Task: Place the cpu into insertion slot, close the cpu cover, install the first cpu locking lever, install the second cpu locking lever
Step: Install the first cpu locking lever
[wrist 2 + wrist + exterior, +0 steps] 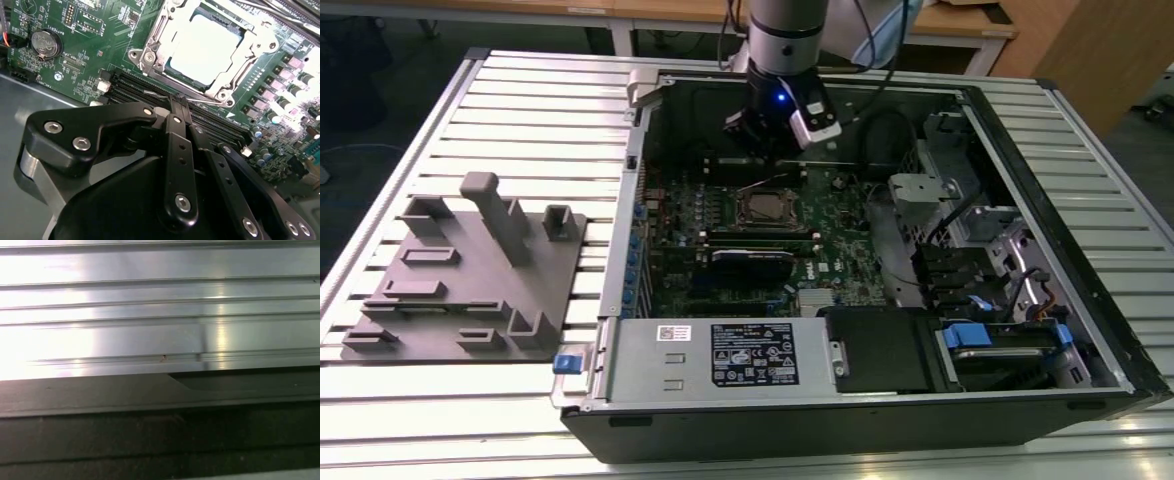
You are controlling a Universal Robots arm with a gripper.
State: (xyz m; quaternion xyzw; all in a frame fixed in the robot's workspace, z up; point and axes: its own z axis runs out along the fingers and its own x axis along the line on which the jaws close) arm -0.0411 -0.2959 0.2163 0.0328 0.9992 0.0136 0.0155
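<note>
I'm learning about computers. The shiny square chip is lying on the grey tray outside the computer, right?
Not quite. The chip isn't on the grey tray; it sits in its socket on the green board, under the metal cover. The second wrist view shows it.

An open computer case lies on the worktop, with a fixture plate beside it toward the exterior view's left edge. Inside the case, the cpu sits in the insertion slot, under the cpu cover; the power supply box lies along the case's near wall.

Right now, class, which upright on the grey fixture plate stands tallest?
The slim post near the middle of the plate; the squat blocks around it are much shorter.
</note>
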